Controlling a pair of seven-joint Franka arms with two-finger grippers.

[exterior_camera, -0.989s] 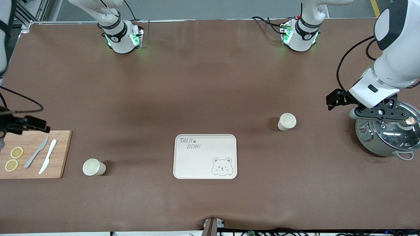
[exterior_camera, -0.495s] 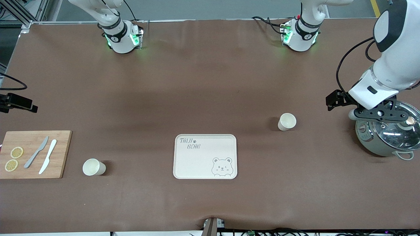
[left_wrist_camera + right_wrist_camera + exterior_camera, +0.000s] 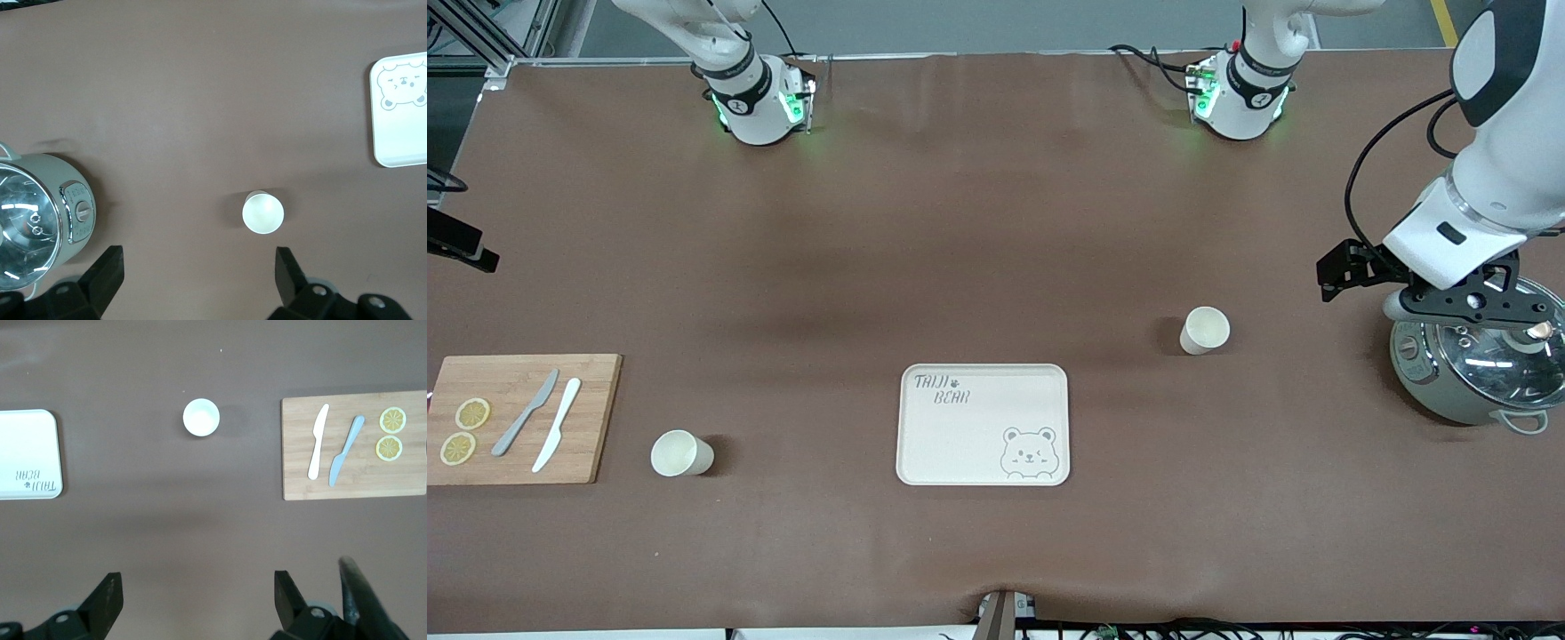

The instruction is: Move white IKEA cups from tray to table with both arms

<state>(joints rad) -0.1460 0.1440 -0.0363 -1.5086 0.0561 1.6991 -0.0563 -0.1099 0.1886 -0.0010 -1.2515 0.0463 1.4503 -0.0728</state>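
Note:
Two small cream-white cups stand upright on the brown table. One cup (image 3: 1205, 331) is toward the left arm's end, a little farther from the front camera than the bear-printed tray (image 3: 978, 431); it also shows in the left wrist view (image 3: 263, 212). The other cup (image 3: 681, 453) stands toward the right arm's end, beside the cutting board, and shows in the right wrist view (image 3: 201, 417). My left gripper (image 3: 198, 270) is open and empty, up in the air by the pot (image 3: 1476, 369). My right gripper (image 3: 198, 597) is open and empty, high over bare table; the front view shows only a black part of it (image 3: 458, 240).
A wooden cutting board (image 3: 520, 418) with a grey knife, a white knife and two lemon slices lies at the right arm's end. A grey pot with a glass lid stands at the left arm's end. The tray lies between the two cups.
The right arm's hand has drawn away from over the cutting board, almost out of the front view. The left gripper has shifted slightly toward its end of the table. The cups have not moved.

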